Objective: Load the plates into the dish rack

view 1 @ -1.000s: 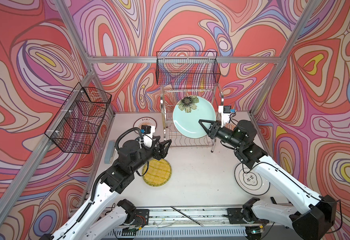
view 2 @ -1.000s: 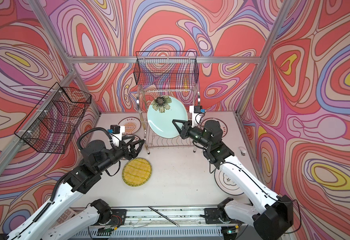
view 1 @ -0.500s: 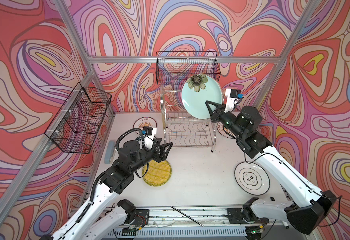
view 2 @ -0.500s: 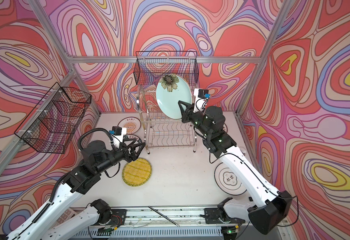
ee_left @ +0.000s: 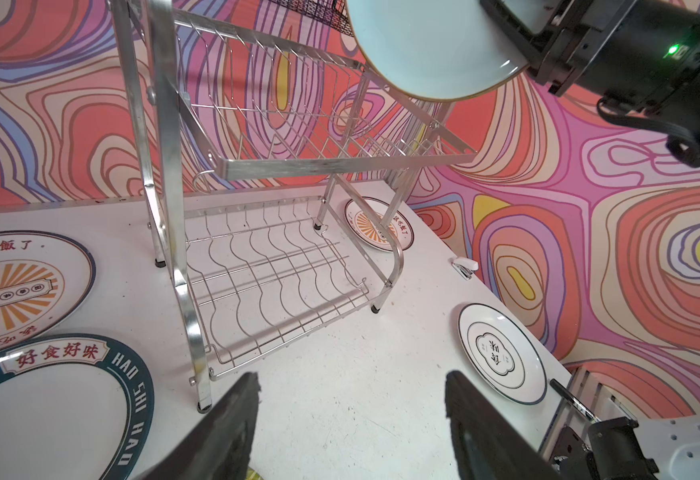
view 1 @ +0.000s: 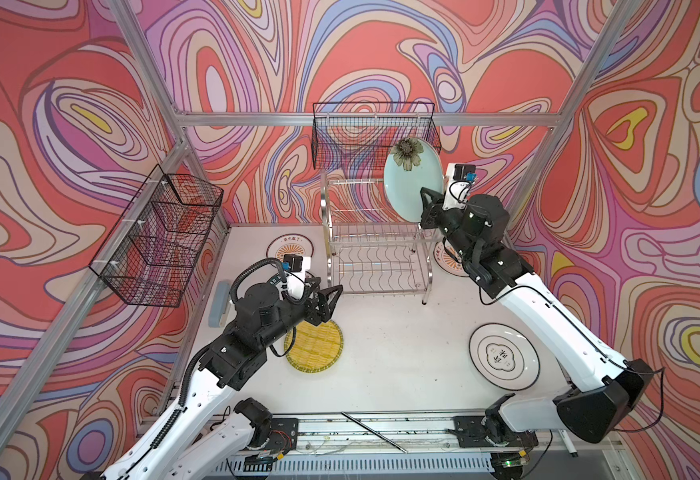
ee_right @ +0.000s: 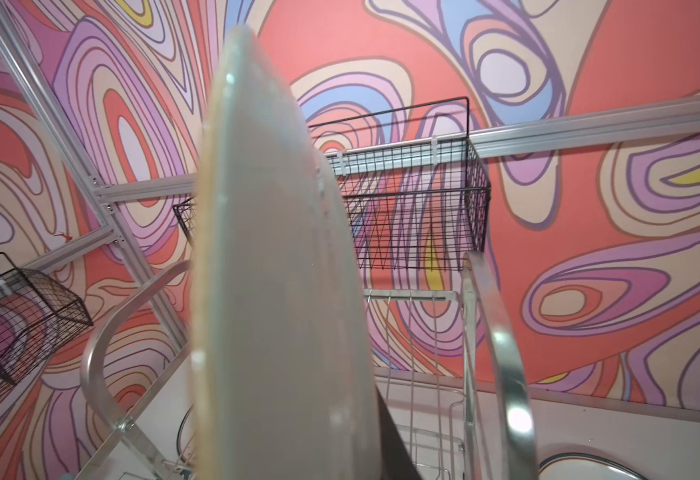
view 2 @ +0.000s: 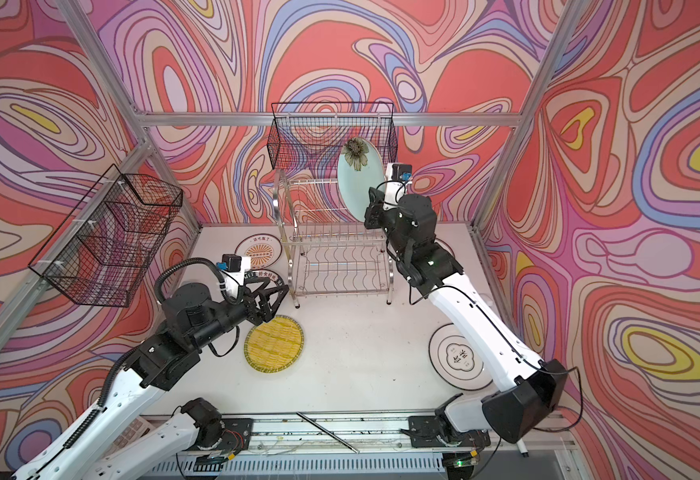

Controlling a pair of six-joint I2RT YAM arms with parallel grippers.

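Note:
My right gripper (view 1: 424,196) (view 2: 371,194) is shut on the lower rim of the pale aqua flower plate (view 1: 412,183) (view 2: 358,183) (ee_left: 431,45) (ee_right: 273,270), holding it upright above the right end of the chrome dish rack's (view 1: 326,224) (view 2: 283,216) (ee_left: 340,166) upper tier. My left gripper (view 1: 330,285) (view 2: 276,286) (ee_left: 350,376) hovers open and empty left of the rack, above the yellow plate (view 1: 315,347) (view 2: 274,345). On the table lie the black-ringed plate (view 1: 504,361) (ee_left: 502,353), two sunburst plates (view 1: 292,249) (ee_left: 377,224) and the green-rimmed plate (ee_left: 49,399).
Black mesh baskets hang on the back wall (view 1: 375,137), just behind the held plate, and on the left wall (view 1: 157,241). A blue-grey block (view 1: 220,303) lies at the table's left edge. A thin rod (view 1: 373,426) rests on the front rail.
My right gripper has lifted the aqua plate from in front of the rack up and to the right, turning it partly sideways over the upper tier. The left arm has barely moved.

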